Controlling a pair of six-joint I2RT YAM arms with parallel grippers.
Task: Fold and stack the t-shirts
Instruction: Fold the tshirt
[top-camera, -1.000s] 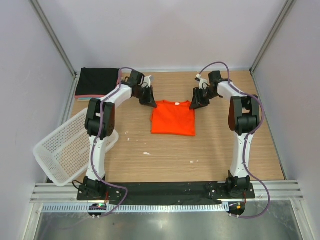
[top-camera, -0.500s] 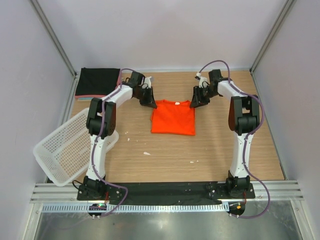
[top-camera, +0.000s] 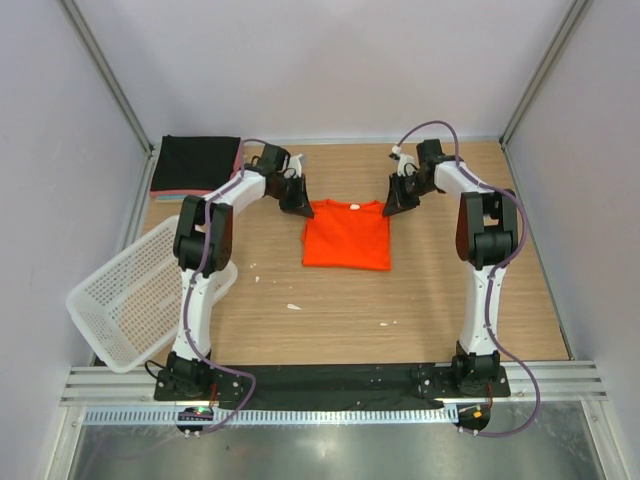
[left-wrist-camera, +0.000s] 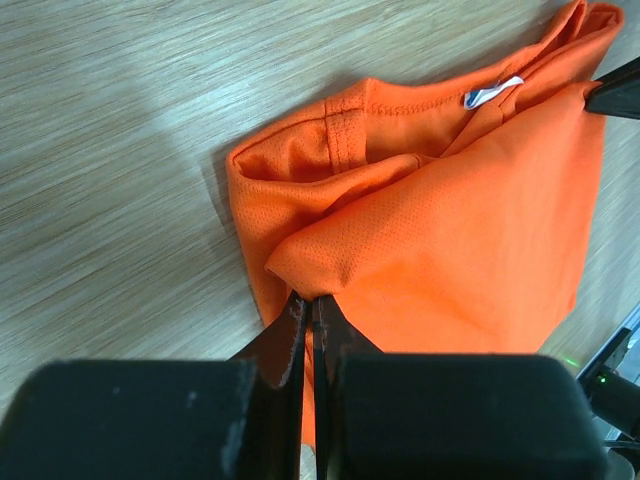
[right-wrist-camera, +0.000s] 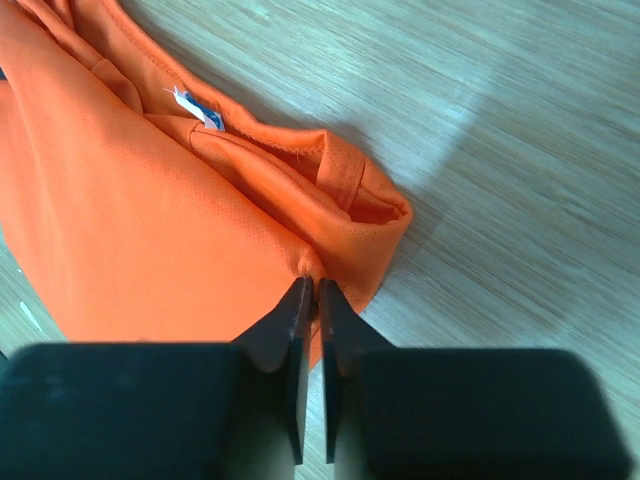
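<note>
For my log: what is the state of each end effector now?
Left end effector: closed on the orange t-shirt.
Right end effector: closed on it too.

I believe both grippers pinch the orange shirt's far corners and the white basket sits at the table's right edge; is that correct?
Not quite: the top view shows the basket at the left edge. The left gripper and right gripper do pinch the shirt at its far corners.

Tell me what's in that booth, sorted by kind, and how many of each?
Loose orange shirt on the table: 1
Folded pile of shirts, black on top: 1
White basket: 1
Robot arms: 2 (left arm, right arm)
Total: 5
</note>
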